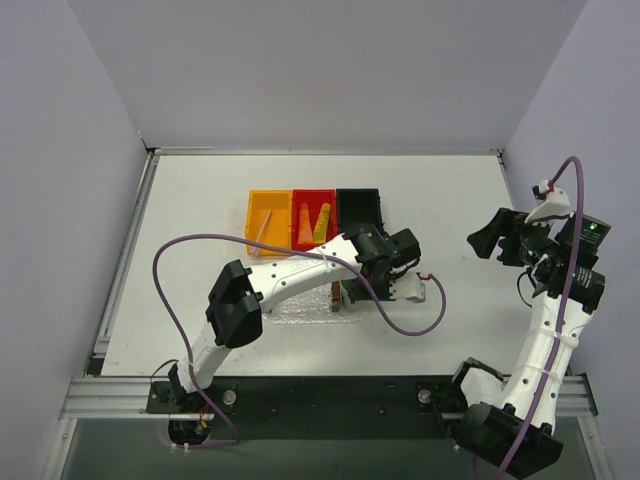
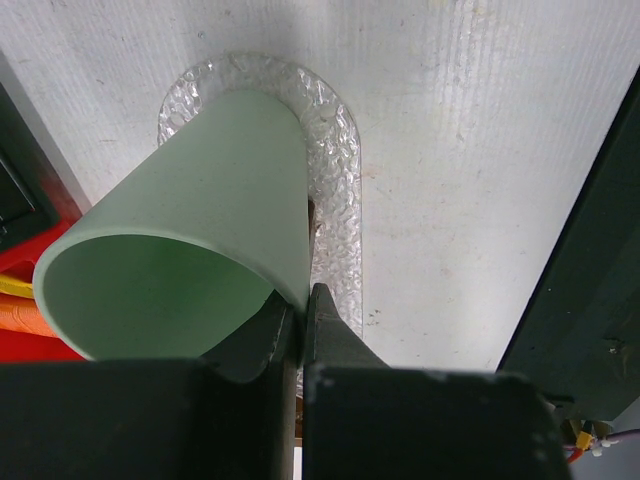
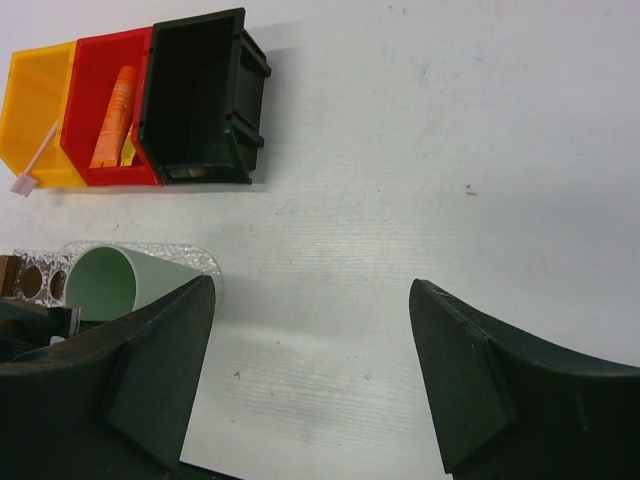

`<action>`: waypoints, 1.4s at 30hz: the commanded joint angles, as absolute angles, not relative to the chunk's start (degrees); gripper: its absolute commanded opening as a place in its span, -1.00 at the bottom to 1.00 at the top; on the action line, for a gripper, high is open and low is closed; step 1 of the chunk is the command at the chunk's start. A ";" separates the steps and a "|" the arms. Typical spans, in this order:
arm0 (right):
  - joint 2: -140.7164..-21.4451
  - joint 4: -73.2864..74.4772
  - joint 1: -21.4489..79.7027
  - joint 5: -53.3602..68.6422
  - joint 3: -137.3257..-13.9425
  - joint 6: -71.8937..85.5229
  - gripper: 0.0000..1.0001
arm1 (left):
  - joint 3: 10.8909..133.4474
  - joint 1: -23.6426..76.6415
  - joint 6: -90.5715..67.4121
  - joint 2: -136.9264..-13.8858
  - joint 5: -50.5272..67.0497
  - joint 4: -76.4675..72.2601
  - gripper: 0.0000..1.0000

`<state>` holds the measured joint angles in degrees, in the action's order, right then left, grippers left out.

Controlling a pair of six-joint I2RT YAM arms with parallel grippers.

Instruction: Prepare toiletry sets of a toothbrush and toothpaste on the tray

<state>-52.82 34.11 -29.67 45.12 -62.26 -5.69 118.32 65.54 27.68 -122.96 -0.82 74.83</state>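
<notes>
My left gripper (image 2: 303, 305) is pinched on the rim of the green cup (image 2: 190, 190), which is upright over the tray (image 2: 338, 190); I can't tell if the cup touches it. My right gripper (image 3: 312, 290) hangs wide open and empty, well off to the right. By my reckoning no set is made yet. The toothbrush (image 3: 38, 163) lies in the yellow bin (image 3: 30, 90), and the orange tube (image 3: 113, 110) and yellow tube (image 3: 128, 152) are in the red bin (image 3: 95, 60). All three have yet to reach the tray. I can read no labels or writing anywhere.
</notes>
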 commanded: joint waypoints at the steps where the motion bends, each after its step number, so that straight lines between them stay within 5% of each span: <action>1: -53.00 33.40 -30.15 47.11 -61.61 -6.42 0.47 | 120.32 65.48 26.90 -121.03 -0.09 73.30 -1.00; 27: -53.09 33.31 -30.59 47.55 -60.82 -6.59 0.47 | 120.94 65.57 26.46 -121.73 1.93 73.57 -1.00; 42: -53.44 33.31 -30.59 47.90 -60.64 -6.68 0.47 | 122.17 65.57 26.45 -121.29 1.32 73.65 -0.17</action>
<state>-53.15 34.09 -30.04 45.93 -60.90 -5.91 118.67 65.54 26.50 -122.96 0.64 74.41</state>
